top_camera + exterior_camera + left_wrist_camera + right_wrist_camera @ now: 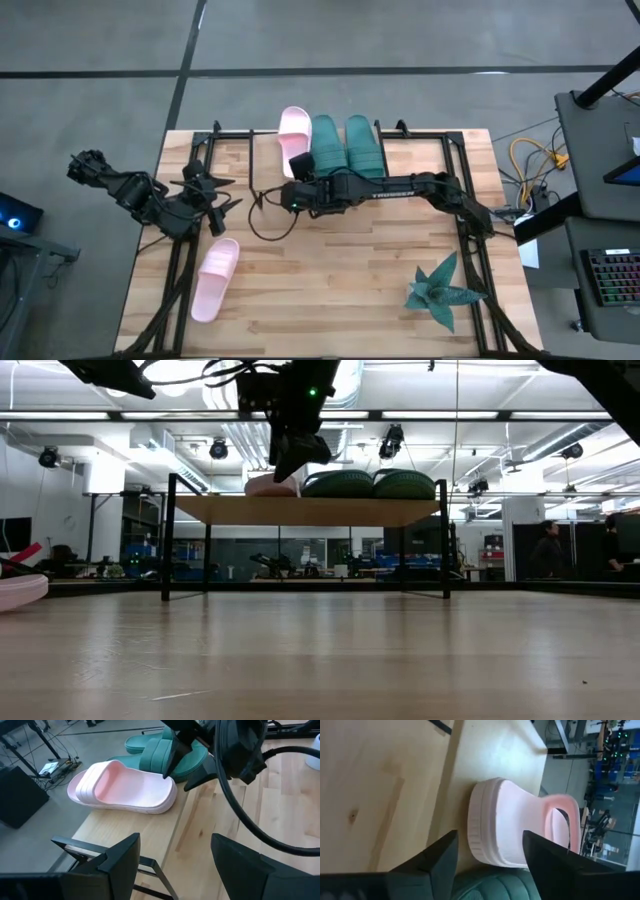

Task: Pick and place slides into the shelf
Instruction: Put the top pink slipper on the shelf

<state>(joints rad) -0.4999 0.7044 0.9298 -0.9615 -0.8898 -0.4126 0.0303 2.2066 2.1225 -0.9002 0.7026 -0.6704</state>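
**Three slides on the shelf, one pink slide off it**

The shelf (400, 135) stands at the far edge of the table (330, 290). On its board lie the two teal-green slides (343, 145) side by side, and a pale pink slide (293, 130) touching the left one of them. The right gripper (300, 165) hangs just over the heel end of that pink slide; its fingers (432, 857) stand apart on either side of the heel and clamp nothing. In the low view this gripper sits just above the shelf board, at the pink slide.

The second pale pink slide (214, 278) lies on the table well in front of the shelf, off its left end. The left gripper (215, 195) waits between that slide and the shelf's left end, fingers (120, 857) apart and empty. A spiky teal plant (440, 290) sits well in front of the shelf's right end.
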